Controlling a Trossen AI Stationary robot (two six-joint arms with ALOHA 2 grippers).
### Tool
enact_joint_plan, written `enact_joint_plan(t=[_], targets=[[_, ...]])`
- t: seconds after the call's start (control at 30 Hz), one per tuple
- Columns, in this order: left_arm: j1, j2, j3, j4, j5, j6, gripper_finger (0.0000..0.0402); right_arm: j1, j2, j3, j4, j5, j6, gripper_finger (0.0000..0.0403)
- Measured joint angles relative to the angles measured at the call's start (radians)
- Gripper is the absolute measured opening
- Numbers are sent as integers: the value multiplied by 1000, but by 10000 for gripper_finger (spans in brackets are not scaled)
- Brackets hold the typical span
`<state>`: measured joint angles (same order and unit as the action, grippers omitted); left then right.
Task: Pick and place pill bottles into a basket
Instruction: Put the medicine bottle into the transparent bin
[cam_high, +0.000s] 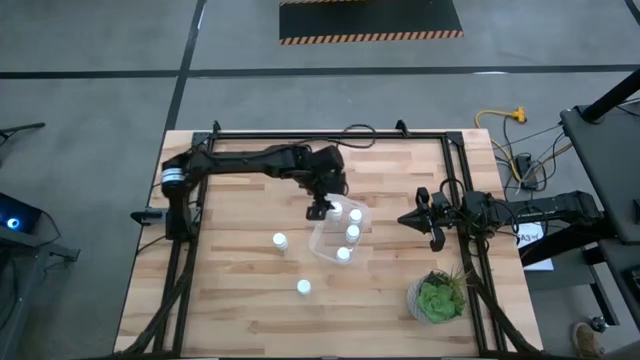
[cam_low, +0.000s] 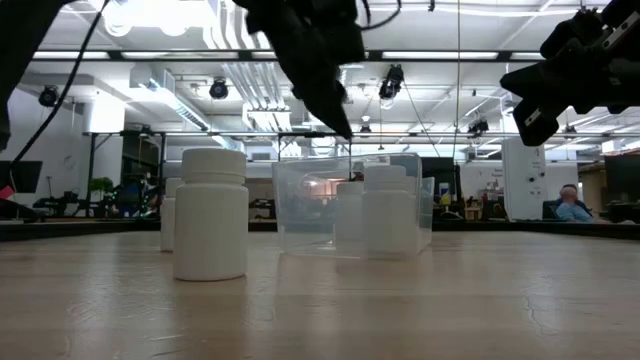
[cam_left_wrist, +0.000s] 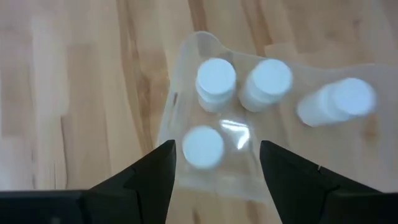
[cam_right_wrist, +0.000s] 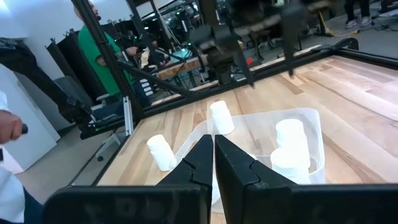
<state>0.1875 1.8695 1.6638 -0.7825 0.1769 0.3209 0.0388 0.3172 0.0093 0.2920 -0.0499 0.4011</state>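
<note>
The clear basket (cam_high: 325, 243) stands at the table's middle, and several white pill bottles stand upright in it (cam_left_wrist: 216, 78) (cam_left_wrist: 267, 81) (cam_left_wrist: 339, 102). My left gripper (cam_high: 320, 209) hangs open above the basket's far left corner. Its fingers are up above the bottles in the basket, with none between them. Two bottles stand on the bare table to the left (cam_high: 280, 240) and nearer (cam_high: 304, 287). My right gripper (cam_high: 430, 222) is shut and empty, held above the table near its right edge.
A green potted plant (cam_high: 437, 297) stands at the near right corner. Black frame rails (cam_high: 330, 133) run along the table's edges. People show in the room beyond the table (cam_right_wrist: 93, 37). Bare wood lies left of the basket (cam_high: 230, 250).
</note>
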Motion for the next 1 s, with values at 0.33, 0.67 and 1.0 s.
enact_joint_plan(t=[0.33,0.67,1.0], targets=[[0,-219,-154,-83,1,-27,215,0,5,0,-1,-3,-7,9],[-26,-456,-463,-94,5,-35,215,0,12,0,2,-2,11,9],[-158,-538,-546,-84,6,-74,215,0,12,0,2,-2,51,8]])
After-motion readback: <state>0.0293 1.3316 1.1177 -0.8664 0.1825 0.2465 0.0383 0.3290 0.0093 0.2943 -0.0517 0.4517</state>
